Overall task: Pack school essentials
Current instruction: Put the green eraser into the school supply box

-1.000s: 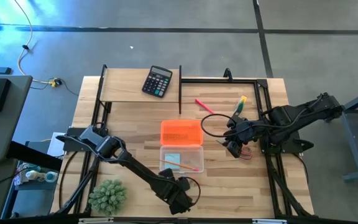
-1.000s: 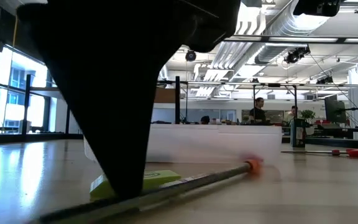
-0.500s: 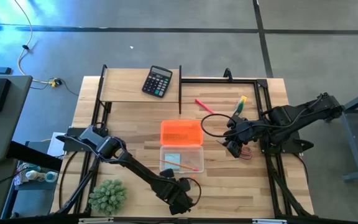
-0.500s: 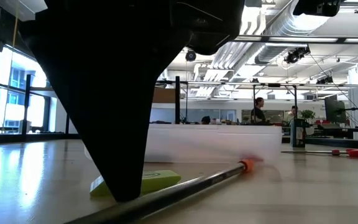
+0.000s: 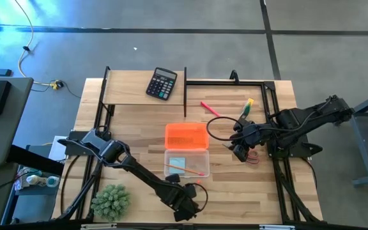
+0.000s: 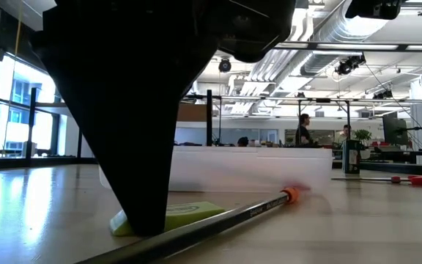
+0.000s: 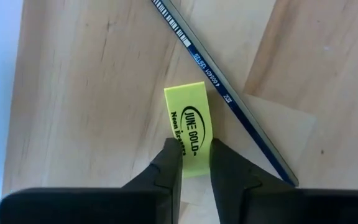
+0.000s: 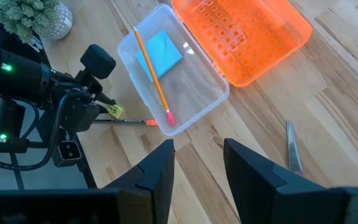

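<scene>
My left gripper [image 7: 196, 163] is at the table's near edge [image 5: 187, 199], pointing down, shut on a yellow-green eraser [image 7: 190, 127]. A dark pencil with an orange end [image 7: 229, 102] lies on the table right beside the eraser. My right gripper [image 8: 197, 165] hovers open to the right of the clear box [image 5: 186, 162], above the red-handled scissors [image 5: 253, 156]. The box holds a pale blue note pad [image 8: 163, 56] and an orange pencil [image 8: 151, 74]. A pink pen [image 5: 209, 108] and a yellow-green crayon box [image 5: 246, 108] lie farther back. My left gripper pinches the eraser's end nearest the camera [image 7: 194, 163] between its two fingers, coming from above and pointing down. The fingers [image 7: 169, 163] lie along the eraser's long sides. The eraser [image 6: 189, 214] lies flat on the table, its far end [image 7: 185, 93] free.
The box's orange lid [image 5: 186, 135] lies open behind it. A black calculator [image 5: 161, 84] sits on the far raised shelf, a spiky green plant [image 5: 110, 201] at the near left corner. Black frame rails [image 5: 185, 92] border the table. Bare wood lies between box and right gripper.
In the low view the dark pencil has slid and turned slightly on the table, and the eraser has shifted a little beside my left gripper's finger. My right gripper has kept still.
</scene>
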